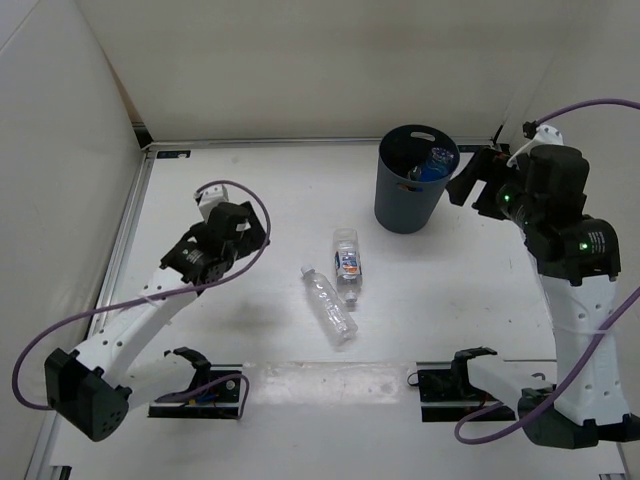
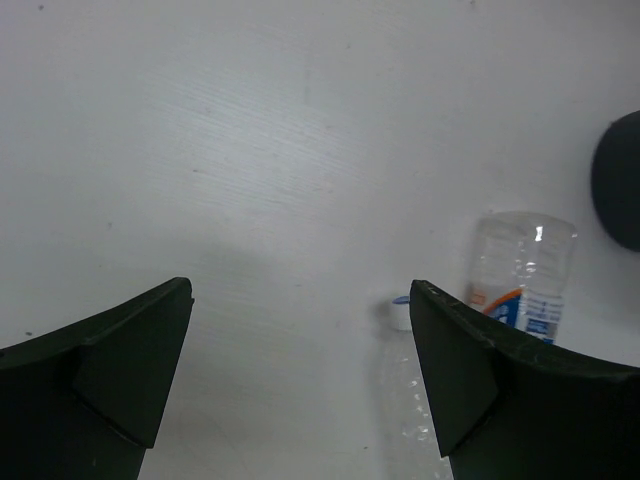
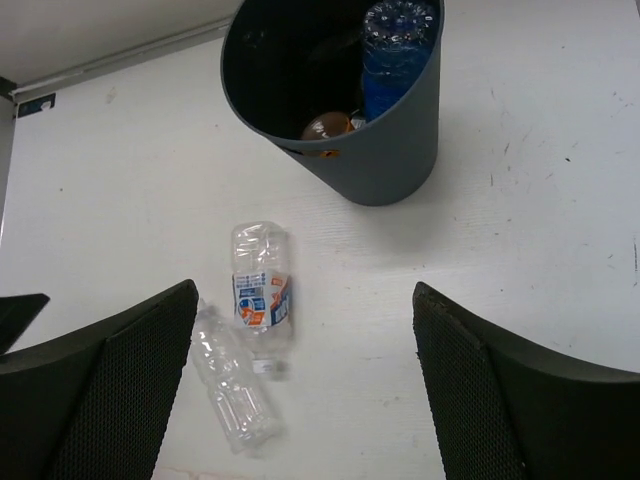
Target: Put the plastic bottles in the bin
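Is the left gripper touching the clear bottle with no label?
Apart. The top view shows a strip of bare table between the left gripper and the plain bottle.

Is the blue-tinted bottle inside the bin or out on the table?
Inside. The blue-tinted bottle rests within the bin against its wall; the labelled bottle and the plain bottle lie on the table outside it.
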`<state>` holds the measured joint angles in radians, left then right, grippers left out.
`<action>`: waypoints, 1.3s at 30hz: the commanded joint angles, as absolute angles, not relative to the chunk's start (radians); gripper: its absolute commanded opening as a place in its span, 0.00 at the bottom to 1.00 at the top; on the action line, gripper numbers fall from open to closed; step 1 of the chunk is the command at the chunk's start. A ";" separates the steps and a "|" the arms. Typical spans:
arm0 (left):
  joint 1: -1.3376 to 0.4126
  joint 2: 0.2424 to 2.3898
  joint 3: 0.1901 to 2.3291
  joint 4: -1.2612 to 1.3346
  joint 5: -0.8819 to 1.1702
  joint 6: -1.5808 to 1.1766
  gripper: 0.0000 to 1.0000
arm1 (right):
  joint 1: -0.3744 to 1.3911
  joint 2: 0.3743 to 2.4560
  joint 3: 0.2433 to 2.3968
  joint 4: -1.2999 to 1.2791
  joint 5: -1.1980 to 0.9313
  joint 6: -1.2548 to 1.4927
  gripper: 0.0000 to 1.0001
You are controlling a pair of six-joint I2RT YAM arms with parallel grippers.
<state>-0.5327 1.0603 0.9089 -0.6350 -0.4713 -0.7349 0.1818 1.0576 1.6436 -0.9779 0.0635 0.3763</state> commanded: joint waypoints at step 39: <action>-0.798 1.767 1.103 -0.535 0.034 -1.161 0.73 | -0.018 0.940 1.470 -0.962 -0.189 0.328 0.89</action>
